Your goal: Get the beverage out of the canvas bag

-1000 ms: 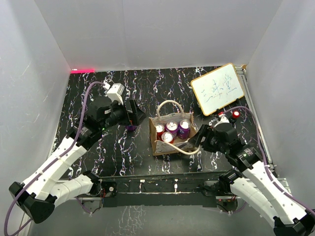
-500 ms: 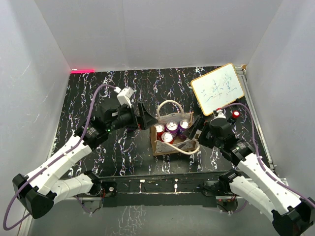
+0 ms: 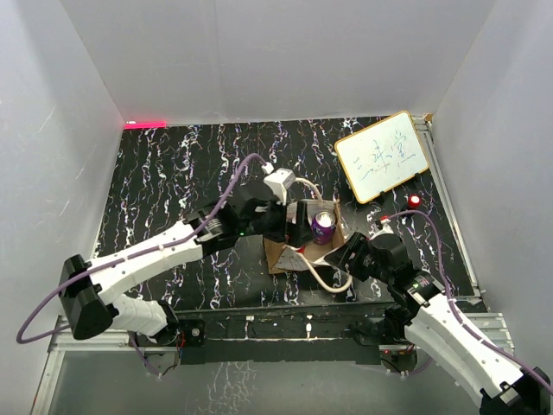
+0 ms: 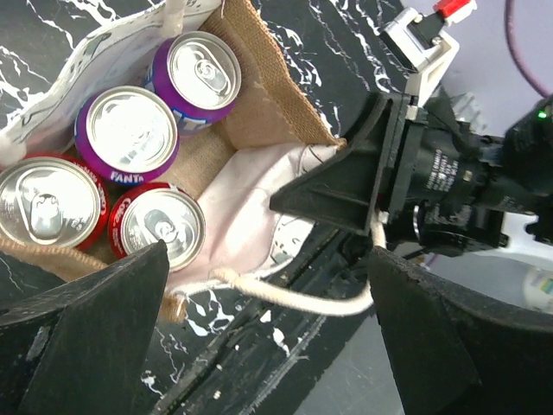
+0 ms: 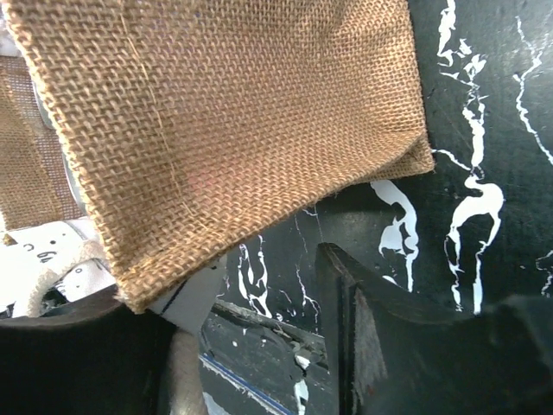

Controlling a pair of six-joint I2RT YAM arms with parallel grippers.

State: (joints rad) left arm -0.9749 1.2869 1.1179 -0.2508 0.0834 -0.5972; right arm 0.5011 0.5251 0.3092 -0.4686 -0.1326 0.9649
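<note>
While the left gripper (image 4: 266,259) hung wide open and empty over the bag (image 4: 268,104), four cans (image 4: 130,134) stood packed at one end inside. At the bag's corner, the right gripper (image 3: 345,254) sat part-open; I couldn't tell whether it held anything. I reckoned: descend straight, straddle one can.

Coarse burlap fills the right wrist view: the canvas bag (image 5: 242,130) is rough, open-weave, matt tan, with loose fibres standing off it. Inside, the lining (image 4: 251,203) is smooth pale cloth with a faint print, and the handle (image 4: 285,300) is twisted cream cord. The can tops (image 4: 130,130) gleam, bare brushed metal, above glossy purple and red painted sides. The table (image 3: 164,164) is slick black, veined white like marble, with a slight sheen. The left gripper (image 4: 268,277) shows fingers (image 4: 86,337) of matt black plastic.
</note>
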